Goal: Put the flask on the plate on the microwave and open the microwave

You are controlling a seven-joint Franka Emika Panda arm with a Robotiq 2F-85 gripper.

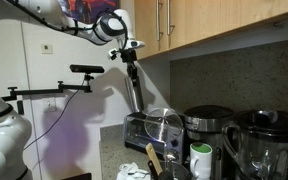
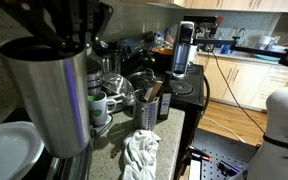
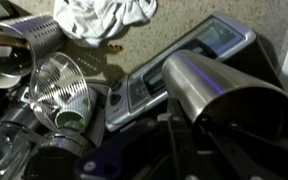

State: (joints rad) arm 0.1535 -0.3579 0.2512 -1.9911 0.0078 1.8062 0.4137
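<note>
flask (image 1: 134, 90), a slim silver-grey metal cylinder, hangs upright in an exterior view, its upper end pinched between the dark fingers (image 1: 132, 62) of the white robot arm (image 1: 54, 18). straight below the fingers stands the microwave (image 1: 139, 130), a low boxy silver appliance. the flask's base is close over its top, and whether they touch cannot be told. beside the microwave, off to one side of the fingers, the plate (image 1: 164, 124), a round shiny clear dish with a bright rim, stands tilted. beyond the plate are a round black-lidded cooker (image 1: 209, 122), a dark blender jug (image 1: 269, 145) and a white-and-green mug (image 1: 201, 160).

in an exterior view the flask (image 2: 183, 55) is again upright, well above the speckled desk. the dark fingers themselves show here at its upper end. the flask fills the foreground, with the mug (image 2: 97, 105) behind it and a crumpled white cloth (image 2: 139, 155) lower down.

in the wrist view the flask (image 3: 229, 95) fills the near field, clamped between the dark fingers (image 3: 179, 150) at the bottom edge. beyond the fingertips lies the microwave (image 3: 179, 65), its door looking shut. to one side of it lies the ribbed plate (image 3: 62, 85), tilted, with the cloth (image 3: 109, 15) further out on the desk (image 3: 184, 12).
</note>
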